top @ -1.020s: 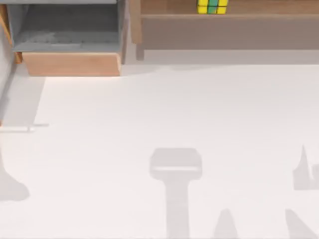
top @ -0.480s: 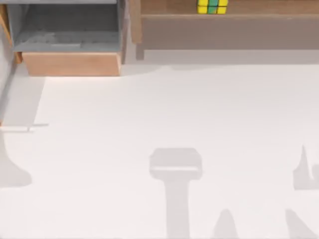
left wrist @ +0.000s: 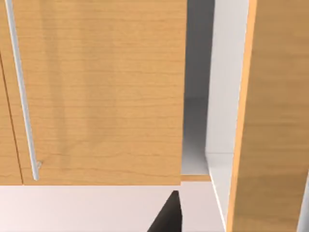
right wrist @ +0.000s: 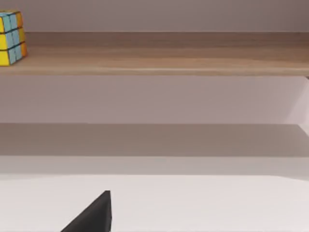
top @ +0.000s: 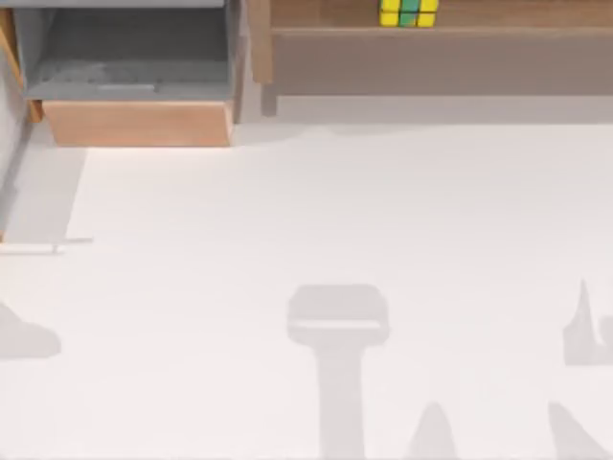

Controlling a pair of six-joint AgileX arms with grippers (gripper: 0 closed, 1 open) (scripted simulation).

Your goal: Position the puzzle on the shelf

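- Brown wooden shelf (top: 441, 38) spans the table's (top: 316, 220) far right; the puzzle (top: 408, 11) sits on its top plank, nothing crowding it.
- Grey-lined box (top: 134, 81) with a light wood front stands just left of the shelf.
- Whether either gripper is spread or pressed together, I cannot tell.

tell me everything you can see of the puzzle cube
The puzzle cube is a small twisty cube of coloured squares split by dark grid lines. From above it shows yellow and green squares; the right wrist view shows yellow, blue and orange ones. It sits upright and square on the top plank of the brown wooden shelf, toward the table's far edge. Nothing else touches it.
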